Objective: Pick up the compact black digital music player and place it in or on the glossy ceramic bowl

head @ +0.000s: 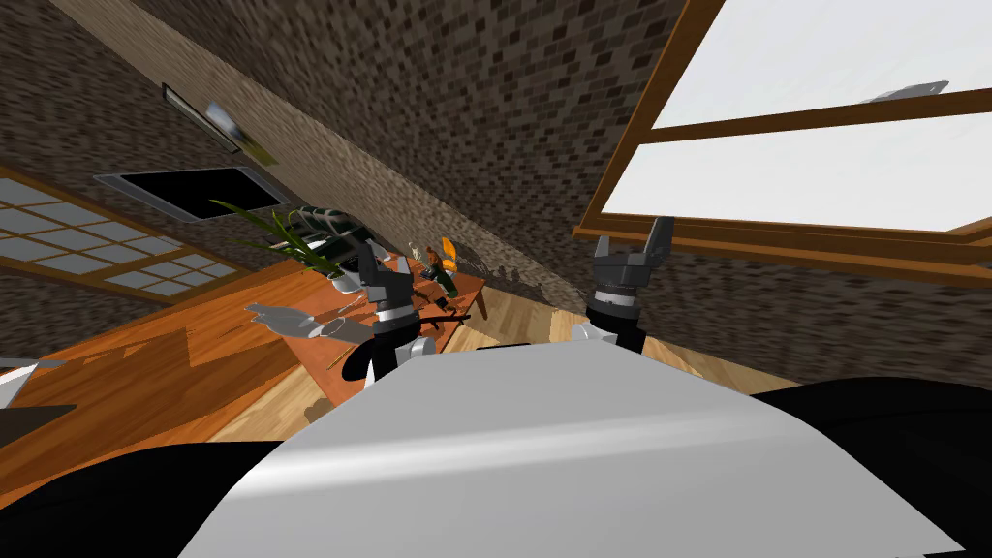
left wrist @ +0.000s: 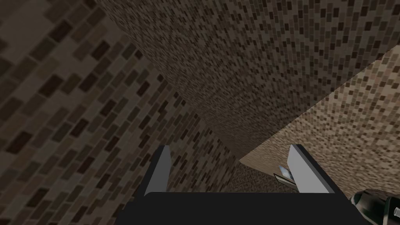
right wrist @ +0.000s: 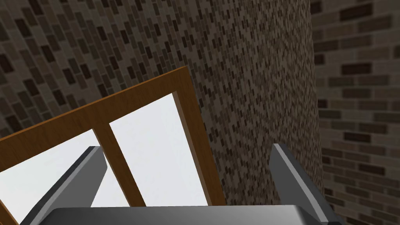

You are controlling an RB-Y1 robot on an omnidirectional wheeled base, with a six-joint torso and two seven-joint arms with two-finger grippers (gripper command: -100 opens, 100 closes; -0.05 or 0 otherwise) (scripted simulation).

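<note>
Left hand open | right hand open | head view: cluttered wooden table

Walls faced throughout in dark mottled brick. Large wood-framed window noted at right, panes bright white. Latticed window and framed black area noted at left. Floor laid in light wood planks. Orange-brown wooden surface set near the wall.
</note>
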